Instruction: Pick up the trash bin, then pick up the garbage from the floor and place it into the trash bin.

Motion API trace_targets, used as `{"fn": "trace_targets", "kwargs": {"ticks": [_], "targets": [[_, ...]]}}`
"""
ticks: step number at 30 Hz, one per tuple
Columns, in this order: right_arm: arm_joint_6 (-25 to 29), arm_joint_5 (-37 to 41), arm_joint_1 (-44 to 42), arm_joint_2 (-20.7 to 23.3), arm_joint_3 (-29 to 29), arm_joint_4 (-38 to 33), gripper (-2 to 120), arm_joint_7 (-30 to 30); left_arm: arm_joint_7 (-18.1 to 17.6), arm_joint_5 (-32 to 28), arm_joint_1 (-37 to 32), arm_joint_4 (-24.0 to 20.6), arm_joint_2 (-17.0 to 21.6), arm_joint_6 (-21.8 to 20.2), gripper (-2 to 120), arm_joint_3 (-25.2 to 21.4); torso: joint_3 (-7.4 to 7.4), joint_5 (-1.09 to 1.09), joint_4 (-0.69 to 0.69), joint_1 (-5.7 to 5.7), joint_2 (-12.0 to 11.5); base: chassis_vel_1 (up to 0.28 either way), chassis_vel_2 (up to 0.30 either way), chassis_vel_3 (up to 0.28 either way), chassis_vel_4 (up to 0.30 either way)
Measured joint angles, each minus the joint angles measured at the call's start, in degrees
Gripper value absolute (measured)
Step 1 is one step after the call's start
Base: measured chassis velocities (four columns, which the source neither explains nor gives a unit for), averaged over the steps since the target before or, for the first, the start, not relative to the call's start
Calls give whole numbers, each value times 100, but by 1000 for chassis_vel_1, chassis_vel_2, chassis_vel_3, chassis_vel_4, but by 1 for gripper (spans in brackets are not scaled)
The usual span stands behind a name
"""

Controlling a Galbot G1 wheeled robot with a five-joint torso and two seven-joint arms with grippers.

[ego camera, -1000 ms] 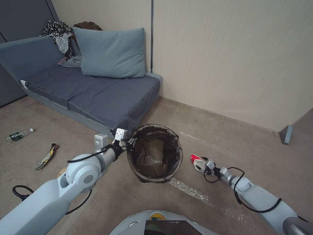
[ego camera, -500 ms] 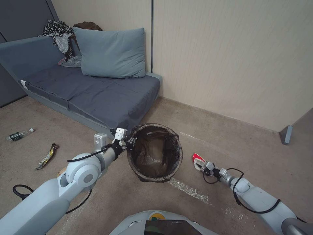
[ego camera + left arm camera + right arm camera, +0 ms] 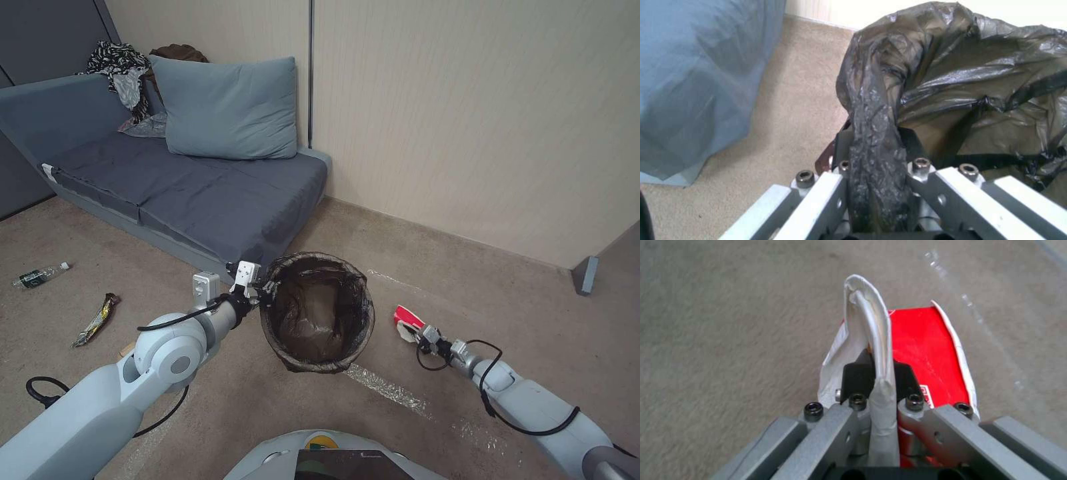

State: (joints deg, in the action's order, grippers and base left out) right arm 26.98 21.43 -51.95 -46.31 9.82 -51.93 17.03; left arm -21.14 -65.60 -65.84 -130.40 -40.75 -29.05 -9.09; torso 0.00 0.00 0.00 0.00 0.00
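The trash bin (image 3: 313, 312), lined with a dark bag, hangs above the carpet in front of me, held at its left rim by my left gripper (image 3: 265, 292). In the left wrist view the left gripper (image 3: 875, 156) is shut on the bag-covered rim (image 3: 873, 110). To the right of the bin, my right gripper (image 3: 419, 331) is shut on a crumpled red-and-white cup (image 3: 405, 321), just off the floor. The right wrist view shows the right gripper (image 3: 878, 373) pinching the cup's white rim (image 3: 873, 323). More garbage lies far left: a clear bottle (image 3: 40, 275) and a gold snack wrapper (image 3: 97, 319).
A grey sofa (image 3: 200, 193) with a blue cushion (image 3: 227, 107) and clothes stands behind the bin. A beige wall (image 3: 480, 120) runs along the right. A strip of shiny tape (image 3: 390, 390) lies on the carpet near my base (image 3: 320, 457).
My right gripper has lifted the red-and-white cup slightly off the carpet and tilted it upward. The left arm and the bin have stayed put.
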Motion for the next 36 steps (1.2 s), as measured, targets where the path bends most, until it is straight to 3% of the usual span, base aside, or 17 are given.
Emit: {"fn": "trace_targets", "kwargs": {"ticks": [7,13,22,25,32,36], "targets": [[-167,383,-323,347,-770,-898,0,-212,-6,-6,-1,-2,60,0,5,11,1,1,-1,0,0,0,0,0,0],[-534,812,-792,880,-1739,-2389,0,-448,-3,-7,-8,15,80,-1,5,83,1,-1,0,0,0,0,0,0,0],[-740,1193,-1150,1393,-2688,-3534,0,-668,-3,9,-53,-25,59,-12,5,123,0,1,-2,0,0,0,0,0,0],[-861,1545,-1277,1575,-3138,-4361,0,-839,-9,14,-76,-47,58,-22,5,123,0,0,2,0,0,0,0,0,0],[-1132,1947,-1464,1669,-3528,-5837,0,-1149,-22,22,-122,-68,65,-27,5,80,0,-1,0,0,0,0,0,0,0],[-1214,1990,-1505,1672,-3530,-6324,0,-1256,-30,25,-138,-72,65,-28,5,57,0,1,0,0,0,0,0,0,0]]}}
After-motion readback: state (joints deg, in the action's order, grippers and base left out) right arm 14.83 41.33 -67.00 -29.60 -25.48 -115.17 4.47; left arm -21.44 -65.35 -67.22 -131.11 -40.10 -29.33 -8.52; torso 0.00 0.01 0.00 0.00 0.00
